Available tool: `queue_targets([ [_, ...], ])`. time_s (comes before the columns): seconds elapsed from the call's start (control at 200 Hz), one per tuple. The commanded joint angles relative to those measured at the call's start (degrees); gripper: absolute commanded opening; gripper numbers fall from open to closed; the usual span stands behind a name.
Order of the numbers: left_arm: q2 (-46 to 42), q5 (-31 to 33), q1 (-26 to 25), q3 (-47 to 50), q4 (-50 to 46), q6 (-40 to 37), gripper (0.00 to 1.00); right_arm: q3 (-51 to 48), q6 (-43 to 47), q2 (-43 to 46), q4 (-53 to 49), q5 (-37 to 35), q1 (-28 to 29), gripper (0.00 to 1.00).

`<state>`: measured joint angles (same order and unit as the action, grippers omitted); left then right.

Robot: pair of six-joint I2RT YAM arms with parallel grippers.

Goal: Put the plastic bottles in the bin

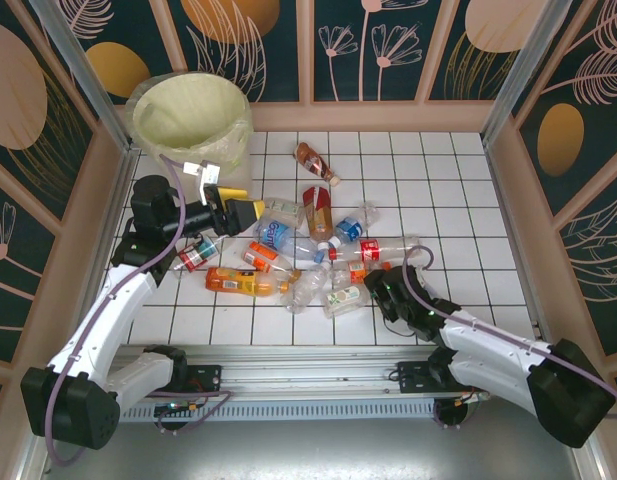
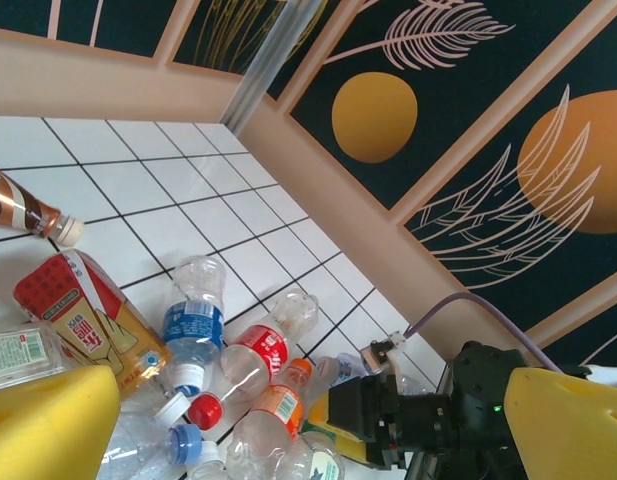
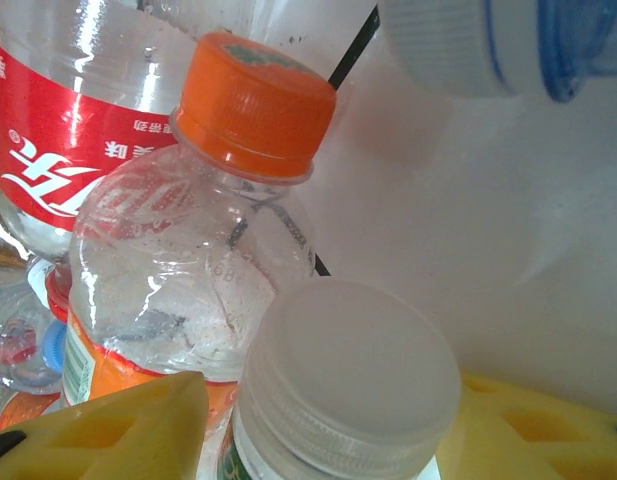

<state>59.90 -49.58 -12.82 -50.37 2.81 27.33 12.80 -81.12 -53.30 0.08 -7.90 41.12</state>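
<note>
The large round white waste bin lined with a pale yellow bag (image 1: 224, 98) stands at the far left corner of the white tiled table (image 1: 458, 200). As far as the overhead view reaches into it, we see only liner and no bottle. The small plastic drink bottles (image 1: 308, 255) nearly all lie in a loose heap mid-table, apart from the bin. We judge the job barely begun, with every one left to carry over (a dozen or more, by our count).

The left gripper (image 1: 250, 210) hangs between bin and heap, its yellow fingers spread wide and holding nothing. The right gripper (image 1: 376, 288) sits at the near edge of the heap, its fingers either side of a clear bottle with a white ribbed cap (image 3: 348, 375). Whether they press on it we cannot tell.

The clear bottle with a red label (image 3: 48, 150) carries white script, upside down, which looks to us like the Coca-Cola mark in Chinese. The tea-coloured bottle with a red and cream label (image 2: 78, 310) bears Chinese characters too small to read. The clear bottle with a blue label (image 2: 193, 328) and the orange-capped bottle (image 3: 253, 100) give us nothing legible.
</note>
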Motion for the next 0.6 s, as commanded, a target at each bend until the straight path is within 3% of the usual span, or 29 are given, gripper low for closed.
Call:
queue_targets([
  [0.0,-0.23,-1.49,-0.45,0.47,1.80,0.27,0.99,1.53,1.27,-1.31,2.88,-2.25,-0.07,0.57],
  [0.595,0.98,-0.98,-2.28,0.15,0.39,-0.93,0.99,3.83,7.47,3.19,-0.07,-6.29,-0.76,0.37],
])
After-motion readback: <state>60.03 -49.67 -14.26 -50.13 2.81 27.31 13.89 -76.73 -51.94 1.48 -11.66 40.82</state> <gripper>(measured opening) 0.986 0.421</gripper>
